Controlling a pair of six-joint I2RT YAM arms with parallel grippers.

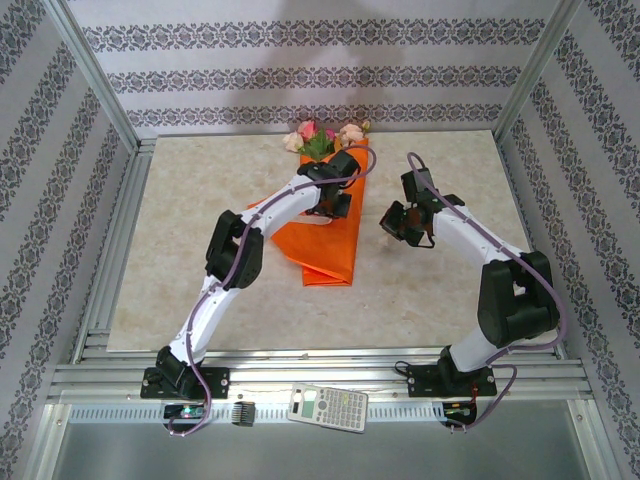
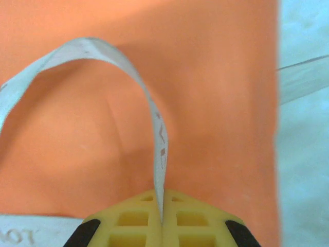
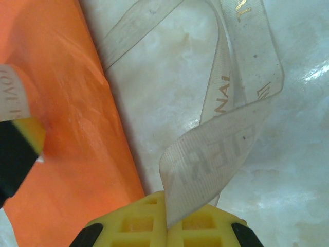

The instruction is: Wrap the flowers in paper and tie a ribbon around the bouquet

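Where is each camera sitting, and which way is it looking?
Top camera: above and behind the arms, looking down at table and bouquet; both arms show.
Left wrist: on the left arm, looking down at the paper; left gripper pinches the ribbon.
Right wrist: on the right arm, facing table beside the paper; right gripper pinches ribbon too.
Both wrist views share paper and ribbon.
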